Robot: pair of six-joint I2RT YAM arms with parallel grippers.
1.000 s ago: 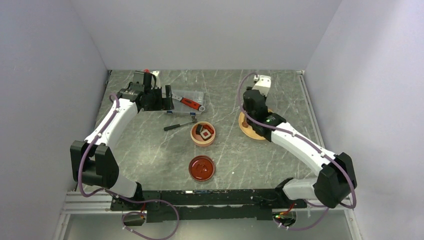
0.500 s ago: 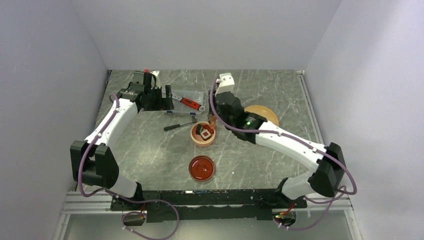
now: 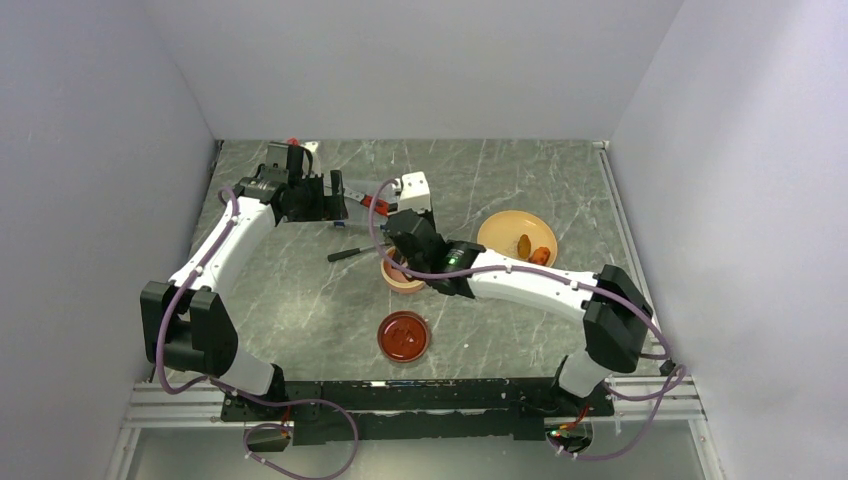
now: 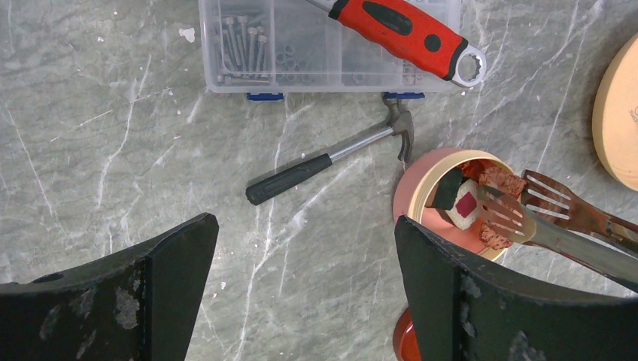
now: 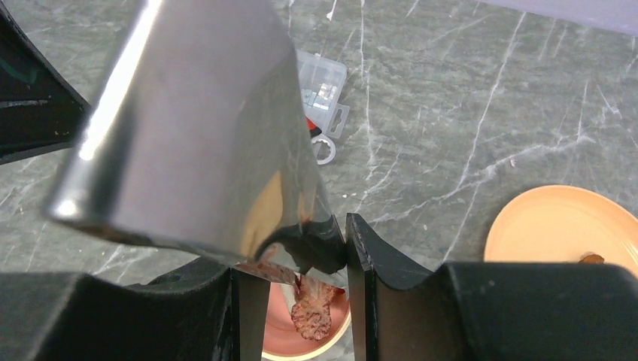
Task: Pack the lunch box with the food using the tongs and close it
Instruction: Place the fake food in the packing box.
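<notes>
Over lunch box (image 4: 418,197), tongs (image 4: 527,218) clenched by right hand (image 5: 301,301); left hand (image 4: 305,252) released. Seemingly pinched food (image 5: 311,317) could be spilled by early slackening.

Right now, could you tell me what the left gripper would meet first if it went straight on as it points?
Most likely the grey marbled tabletop just short of the small black-handled steel hammer; the left gripper stands open, depth unclear.
</notes>
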